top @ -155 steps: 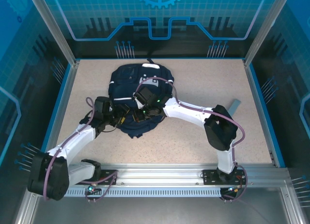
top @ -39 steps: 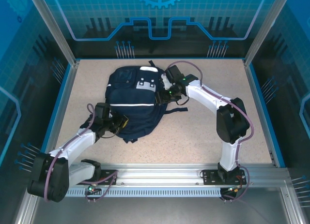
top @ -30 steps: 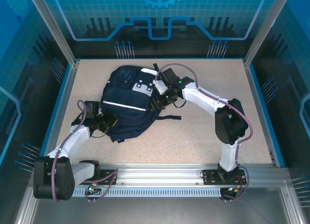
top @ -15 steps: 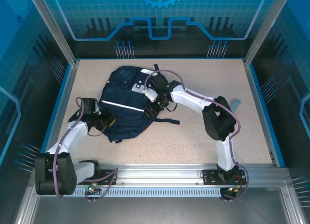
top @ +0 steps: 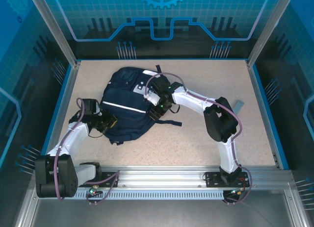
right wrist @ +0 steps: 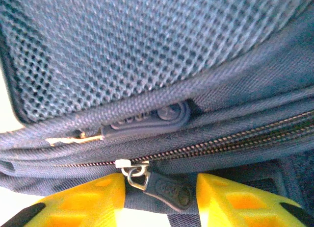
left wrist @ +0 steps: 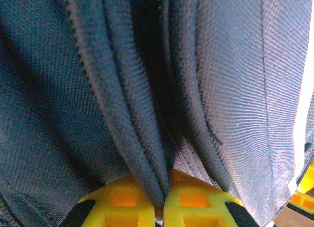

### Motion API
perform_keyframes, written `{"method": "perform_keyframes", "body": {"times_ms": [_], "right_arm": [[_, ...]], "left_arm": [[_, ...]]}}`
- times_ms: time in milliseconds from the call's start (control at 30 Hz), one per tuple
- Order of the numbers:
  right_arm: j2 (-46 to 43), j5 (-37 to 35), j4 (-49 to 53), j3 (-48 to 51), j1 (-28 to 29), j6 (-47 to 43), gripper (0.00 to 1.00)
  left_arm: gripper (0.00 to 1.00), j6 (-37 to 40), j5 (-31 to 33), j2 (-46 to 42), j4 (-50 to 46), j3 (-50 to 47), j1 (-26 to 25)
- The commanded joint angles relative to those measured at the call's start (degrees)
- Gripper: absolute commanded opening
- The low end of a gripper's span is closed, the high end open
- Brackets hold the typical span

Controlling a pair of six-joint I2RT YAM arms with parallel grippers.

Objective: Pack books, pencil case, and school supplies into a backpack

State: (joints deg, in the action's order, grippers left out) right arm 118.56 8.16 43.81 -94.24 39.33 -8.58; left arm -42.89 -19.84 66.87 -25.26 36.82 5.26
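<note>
The navy backpack point(top: 126, 105) lies flat on the table, with its white stripe and dotted patch facing up. My left gripper point(top: 109, 125) is at its lower left edge, yellow fingers point(left wrist: 122, 207) shut on a fold of backpack fabric point(left wrist: 147, 138). My right gripper point(top: 156, 109) is pressed against the backpack's right side. Its jaws stand apart around a dark zipper pull tab point(right wrist: 171, 191), which hangs from a metal slider point(right wrist: 131, 164) on the closed zipper. The right gripper point(right wrist: 160, 200) is open. The books, pencil case and school supplies are hidden.
A dark strap point(top: 171, 122) trails from the backpack onto the speckled table point(top: 196, 138). A small grey piece point(top: 237, 107) lies near the right wall. A mesh pocket point(right wrist: 122, 50) and a second zipper pull point(right wrist: 147, 120) sit above the right jaws.
The right gripper slid left and down along the backpack's right side to the zipper pull, and its jaws narrowed. The backpack and the left gripper shifted slightly left, then held still.
</note>
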Motion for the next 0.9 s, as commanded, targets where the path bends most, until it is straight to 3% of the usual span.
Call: {"method": "perform_keyframes", "body": {"times_ms": [0, 233, 333, 567, 733, 800, 867], "right_arm": [[1.41, -0.2, 3.4, -1.22, 0.3, -2.07, 0.36], [-0.8, -6.33, -1.12, 0.02, -0.36, 3.43, 0.08], [-2.8, -6.08, -3.28, 0.85, -1.76, 7.05, 0.03], [-2.45, -7.76, 0.04, -2.01, -6.66, 19.19, 0.03], [0.32, -8.09, 5.04, -6.08, -7.11, 25.08, 0.07], [0.3, -8.79, 6.21, -6.88, -7.1, 27.24, 0.12], [-0.98, -8.06, 6.24, -6.96, -7.18, 28.13, 0.26]], "left_arm": [[0.04, 1.76, 0.51, 0.42, -0.89, 1.68, 1.15], [0.03, 1.91, 1.0, -0.12, -1.24, 1.68, 1.16], [0.0, 2.15, 1.2, -0.55, -1.72, 1.59, 1.25], [0.0, 3.58, 0.24, -1.57, -2.08, 1.5, 1.38], [0.0, 4.51, -3.19, -2.11, -0.84, 1.41, 1.34], [0.0, 4.96, -4.45, -2.45, -1.18, 1.65, 1.2], [0.0, 5.55, -4.1, -3.12, -2.13, 1.84, 1.18]]}}
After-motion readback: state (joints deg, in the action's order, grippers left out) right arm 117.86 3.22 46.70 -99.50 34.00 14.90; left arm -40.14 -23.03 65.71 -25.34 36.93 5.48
